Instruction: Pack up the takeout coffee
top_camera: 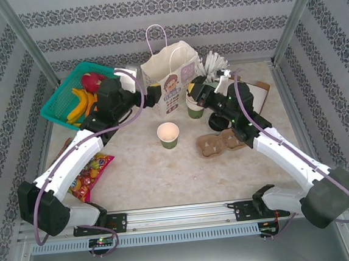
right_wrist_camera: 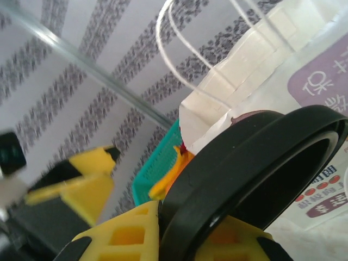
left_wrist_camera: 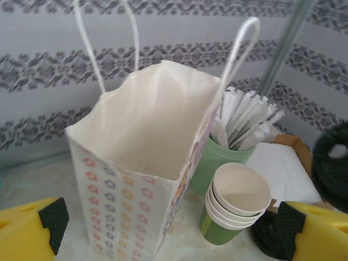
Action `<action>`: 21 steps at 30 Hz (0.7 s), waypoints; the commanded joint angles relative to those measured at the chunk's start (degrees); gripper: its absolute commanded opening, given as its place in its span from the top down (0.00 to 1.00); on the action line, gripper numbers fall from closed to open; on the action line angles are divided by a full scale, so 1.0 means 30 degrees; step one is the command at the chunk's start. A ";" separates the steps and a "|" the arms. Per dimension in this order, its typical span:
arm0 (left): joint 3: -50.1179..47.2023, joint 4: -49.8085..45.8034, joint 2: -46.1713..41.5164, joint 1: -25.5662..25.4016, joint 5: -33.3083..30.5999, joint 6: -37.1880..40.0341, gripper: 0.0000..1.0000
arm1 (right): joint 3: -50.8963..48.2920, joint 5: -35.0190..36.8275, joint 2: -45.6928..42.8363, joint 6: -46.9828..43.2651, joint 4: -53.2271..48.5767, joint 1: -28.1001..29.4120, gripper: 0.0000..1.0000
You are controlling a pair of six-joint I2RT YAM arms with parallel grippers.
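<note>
Status: the right gripper (right_wrist_camera: 179, 231) is clamped on a loose black lid (right_wrist_camera: 244, 157). Its jaws are drawn in narrow on the lid rim, and a yellow finger (right_wrist_camera: 128, 236) is seen below it. There is no cup under the lid.

The lid is held off the table (top_camera: 142, 176), just beside the printed front of the paper bag (left_wrist_camera: 147, 163). Whether it touches the bag can't be told. In the overhead view the grip is placed at the bag's right front corner, close to the stack of lidless cups (top_camera: 195, 109).

The left gripper (left_wrist_camera: 171, 223) has its jaws spread wide with nothing gripped. Its black pads (left_wrist_camera: 54, 217) are seen at the lower corners of the wrist view, with the bag's lower part framed between them. In the overhead view it is moving at the bag's left front edge.

- **Bag:** stood upright at back centre, mouth open, cord handles up.
- **Green holder (left_wrist_camera: 234, 147):** packed with white wrapped sticks, set just behind the stack, right of the bag.
- **Lone lidless green cup (top_camera: 169, 134):** stood mid-table between the arms, well apart from both grippers.
- **Brown pulp tray (top_camera: 218, 143):** laid right of that cup, next to the right arm.
- **Teal basket (top_camera: 61, 88):** at back left, loaded with bananas (top_camera: 80, 105) and a red fruit (top_camera: 89, 82).
- **Snack packet (top_camera: 91, 174):** partly covered by the left arm.
- **Flat cardboard box (top_camera: 262, 89):** placed at back right
</note>
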 commanded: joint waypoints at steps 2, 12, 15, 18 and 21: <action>0.1904 -0.5363 -0.0538 0.0253 -0.0068 -0.3975 0.00 | 0.1271 -0.4338 -0.0361 -0.4456 -0.2694 -0.0566 1.00; 0.2369 -0.6447 -0.0613 0.0852 1.0999 -0.5387 0.00 | 0.3346 -1.2807 0.1074 -0.5686 -0.2580 -0.1676 1.00; 0.2319 -0.6032 -0.0416 0.1353 1.3287 -0.5912 0.01 | 0.4189 -1.4588 0.1913 -0.5733 -0.2771 -0.1692 1.00; 0.2765 -0.6417 -0.0171 0.1721 1.4860 -0.5637 0.05 | 0.4958 -1.5582 0.2517 -0.5799 -0.2984 -0.1609 1.00; 0.3975 -0.8787 0.0086 0.1767 1.4822 -0.3624 0.09 | 0.6165 -1.5968 0.3107 -0.7014 -0.5287 -0.1591 1.00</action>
